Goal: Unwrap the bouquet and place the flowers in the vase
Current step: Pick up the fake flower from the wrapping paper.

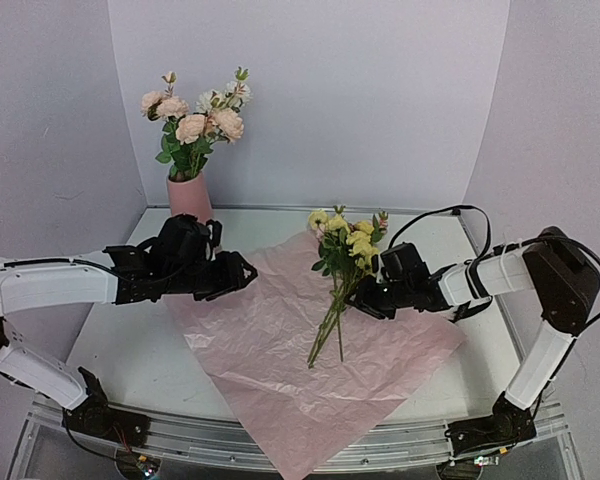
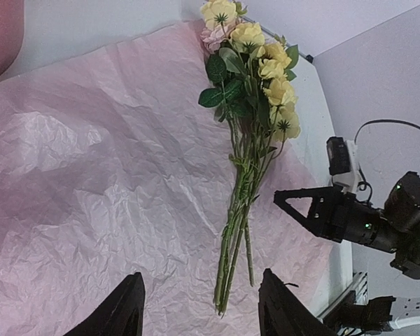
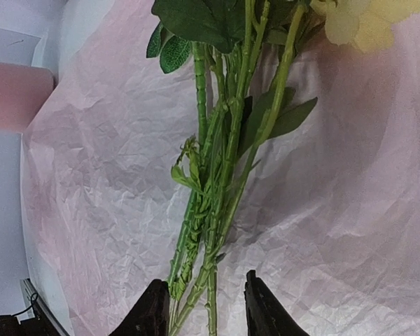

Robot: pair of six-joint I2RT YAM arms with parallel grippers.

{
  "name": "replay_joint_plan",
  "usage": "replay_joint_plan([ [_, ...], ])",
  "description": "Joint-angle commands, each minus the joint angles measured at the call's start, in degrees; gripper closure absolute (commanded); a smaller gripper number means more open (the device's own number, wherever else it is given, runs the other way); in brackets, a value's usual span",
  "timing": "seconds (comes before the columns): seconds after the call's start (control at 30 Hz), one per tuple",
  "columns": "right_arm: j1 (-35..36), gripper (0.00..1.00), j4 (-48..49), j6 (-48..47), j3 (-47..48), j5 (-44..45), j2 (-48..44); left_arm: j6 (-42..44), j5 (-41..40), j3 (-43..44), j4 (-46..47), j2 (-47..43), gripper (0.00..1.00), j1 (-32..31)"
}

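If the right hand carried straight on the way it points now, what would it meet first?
Most likely the flower stems lying on the pink paper, straight ahead of the right hand and in line with its open gap. Its height above them is unclear, so it might pass just over.

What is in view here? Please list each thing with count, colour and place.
table: one, white, under everything
vase: one, pink, back left of the table
flowers in the vase: one bunch, pink and cream, upright
paper sheet: one, crinkled pink, spread on the table
loose flowers: one bunch, yellow with green stems, lying on the paper sheet
left end effector: one, black, open, near the vase
right end effector: one, black, open, by the loose stems
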Motion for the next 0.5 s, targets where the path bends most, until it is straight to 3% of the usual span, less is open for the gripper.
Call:
replay_joint_plan([
  [0.0,-0.1,0.63,0.7,-1.0,3.5,-0.6,3.4,-1.1,-1.8,0.4,2.0,-4.0,0.44,-0.3],
  [0.2,0.0,0.66,1.9,-0.8,4.9,-1.4,6.9,-1.7,-2.3,-0.8,2.0,-6.1,0.43,-0.3],
  [0.3,-0.1,0.74,2.0,-0.9,5.8,-1.7,8.2,-1.6,-2.8,-1.1,1.9,-6.8,0.43,-0.3],
  [0.47,-0.1,0.8,2.2,-0.8,6.5,-2.1,9.4,-1.3,-3.3,-0.9,1.8,-7.1,0.43,-0.3],
])
